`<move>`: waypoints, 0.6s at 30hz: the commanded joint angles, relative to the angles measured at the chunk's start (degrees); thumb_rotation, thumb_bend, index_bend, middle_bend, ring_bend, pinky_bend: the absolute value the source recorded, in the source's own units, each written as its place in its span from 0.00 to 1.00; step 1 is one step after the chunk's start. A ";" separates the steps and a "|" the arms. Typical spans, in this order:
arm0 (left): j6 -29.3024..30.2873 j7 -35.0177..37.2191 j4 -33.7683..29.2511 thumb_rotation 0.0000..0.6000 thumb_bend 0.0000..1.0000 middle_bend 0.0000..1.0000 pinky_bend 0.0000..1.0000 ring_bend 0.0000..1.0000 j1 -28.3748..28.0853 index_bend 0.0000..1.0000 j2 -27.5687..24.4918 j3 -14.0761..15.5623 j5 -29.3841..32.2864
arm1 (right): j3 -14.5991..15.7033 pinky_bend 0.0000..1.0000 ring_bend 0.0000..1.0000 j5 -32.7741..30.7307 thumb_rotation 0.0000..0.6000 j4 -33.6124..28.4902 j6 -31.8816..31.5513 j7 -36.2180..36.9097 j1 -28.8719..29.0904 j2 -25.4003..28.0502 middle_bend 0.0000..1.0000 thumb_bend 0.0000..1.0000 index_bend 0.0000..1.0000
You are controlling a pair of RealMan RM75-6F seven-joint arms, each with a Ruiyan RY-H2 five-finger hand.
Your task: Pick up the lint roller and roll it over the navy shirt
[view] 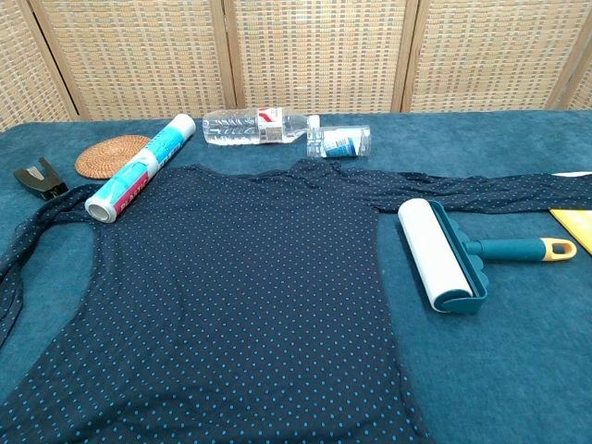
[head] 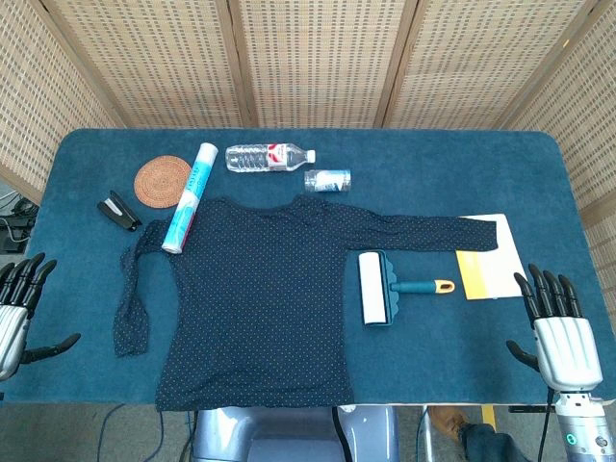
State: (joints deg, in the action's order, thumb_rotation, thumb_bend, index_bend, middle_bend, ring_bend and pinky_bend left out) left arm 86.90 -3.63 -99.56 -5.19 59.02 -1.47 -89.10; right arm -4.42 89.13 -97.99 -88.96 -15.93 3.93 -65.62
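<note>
Lint roller [head: 376, 289] lies beside the navy shirt [head: 255, 298], untouched.

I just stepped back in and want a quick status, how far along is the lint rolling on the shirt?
Nothing looks done yet. The lint roller lies on the table beside the navy shirt, its handle pointing toward the right hand. That hand is open at the table's near edge, holding nothing; the left hand is also open and empty. Left to do: pick up the roller and roll it over the shirt.

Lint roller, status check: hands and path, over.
Both hands open, left hand, right hand. Lint roller untouched on the table beside navy shirt. Nothing between right hand and handle.
</note>
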 commanded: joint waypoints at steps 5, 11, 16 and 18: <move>-0.03 -0.07 0.03 1.00 0.00 0.00 0.00 0.00 0.00 0.00 0.05 -0.10 0.13 | -0.03 0.00 0.00 -0.22 1.00 -0.21 0.95 0.02 0.48 -0.26 0.00 0.00 0.00; -1.01 -0.56 0.44 1.00 0.00 0.00 0.00 0.00 -0.59 0.00 0.60 -0.67 1.20 | -2.41 0.13 0.41 -1.76 1.00 -1.06 6.99 -4.31 5.22 -0.06 0.34 0.00 0.00; -2.71 -1.78 0.80 1.00 0.00 0.00 0.00 0.00 -1.40 0.00 1.31 -1.49 3.52 | -7.26 0.91 0.92 -11.39 1.00 -2.80 23.20 -6.74 15.45 1.42 0.86 0.00 0.00; -2.85 -1.93 0.81 1.00 0.00 0.00 0.00 0.00 -1.46 0.00 1.44 -1.62 3.91 | -8.04 0.98 0.98 -13.76 1.00 -1.82 25.23 -9.09 17.51 0.21 0.92 0.00 0.00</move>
State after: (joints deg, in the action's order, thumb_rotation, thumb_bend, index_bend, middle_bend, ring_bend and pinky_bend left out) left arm 84.12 -5.48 -98.78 -6.59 60.38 -3.01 -85.26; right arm -9.64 80.94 -99.75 -70.06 -21.51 16.04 -65.11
